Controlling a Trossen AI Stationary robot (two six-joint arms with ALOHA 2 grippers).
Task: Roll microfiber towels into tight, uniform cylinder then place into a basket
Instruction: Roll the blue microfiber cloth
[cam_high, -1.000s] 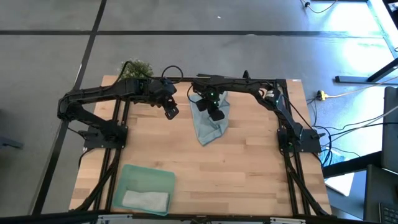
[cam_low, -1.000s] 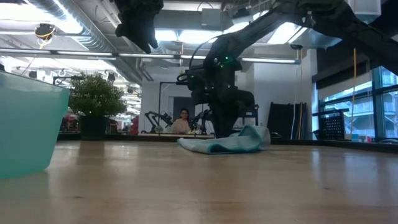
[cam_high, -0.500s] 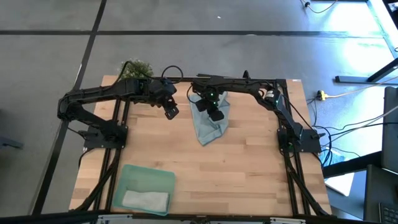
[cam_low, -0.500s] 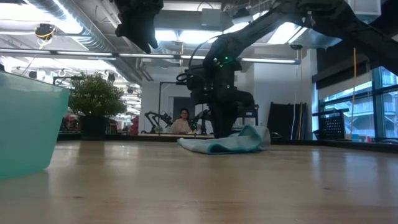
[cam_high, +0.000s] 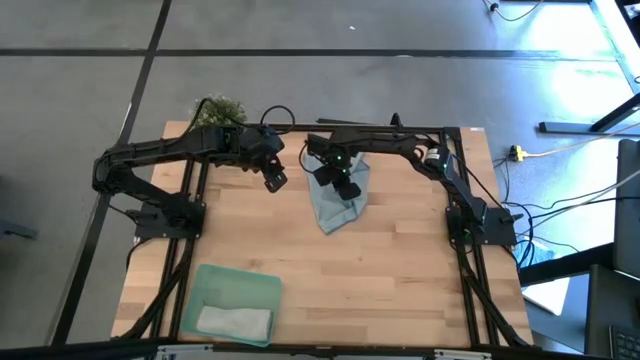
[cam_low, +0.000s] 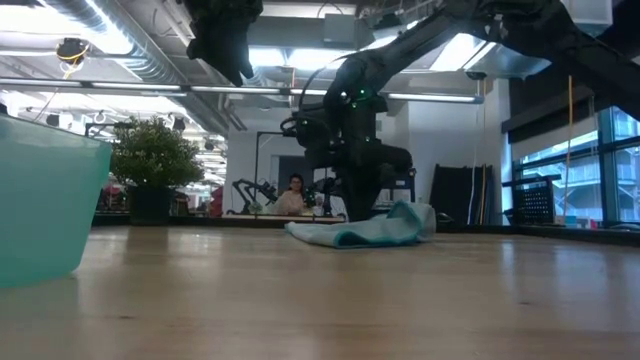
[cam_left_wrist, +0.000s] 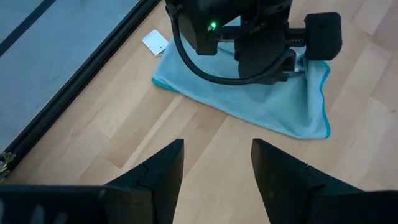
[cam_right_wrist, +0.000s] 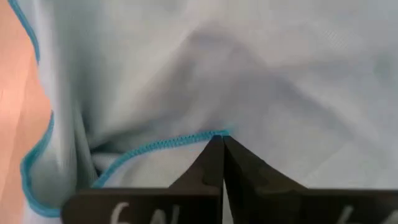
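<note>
The light blue towel (cam_high: 335, 208) lies crumpled on the table at the far middle, also seen in the low view (cam_low: 370, 232). My right gripper (cam_high: 345, 189) stands over its middle, pointing steeply down, shut on the cloth. My left gripper (cam_high: 274, 181) hangs open above bare wood to the towel's left, holding nothing, its fingers (cam_left_wrist: 163, 168) apart in the left wrist view. The mint-green basket (cam_high: 243, 274) sits at the near left with the pale grey towel (cam_high: 235, 321) lying inside it. My right gripper pinches the towel at a blue-stitched hem (cam_right_wrist: 186, 140), which runs right up to the closed fingertips (cam_right_wrist: 214, 155). The fingers come from above, pointing steeply down. The cloth rests on the table, gathered in soft folds around the tips; one layer or several, I cannot tell.
A small white tag (cam_left_wrist: 155, 42) lies at the towel's far corner near the table's far edge. A potted plant (cam_high: 220, 110) stands beyond the far left corner. Bare wood spreads between the towel and the basket wall (cam_low: 40, 200).
My right gripper has shut on the light blue towel while staying almost in place over it. The towel lies where it was.
</note>
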